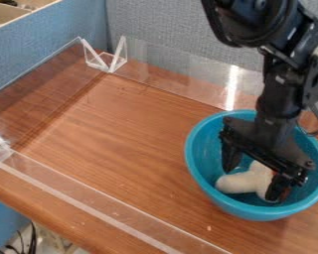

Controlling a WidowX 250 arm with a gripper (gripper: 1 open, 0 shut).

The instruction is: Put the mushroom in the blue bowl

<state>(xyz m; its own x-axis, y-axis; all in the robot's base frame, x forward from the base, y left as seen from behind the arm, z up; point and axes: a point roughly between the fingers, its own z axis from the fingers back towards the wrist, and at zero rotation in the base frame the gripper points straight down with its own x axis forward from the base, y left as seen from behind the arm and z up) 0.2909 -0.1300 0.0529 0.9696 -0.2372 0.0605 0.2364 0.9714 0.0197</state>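
No writing is legible. At left, a clear wire-like bracket (104, 57) stands at the far edge of the wooden desk (108, 129). At right, the mushroom (245, 182) lies inside the blue bowl (202, 179). The black arm (270, 30) reaches down from above, its jaws (256, 181) wide, inside the bowl, fingers partly obstructing view of the mushroom; contact cannot be determined.
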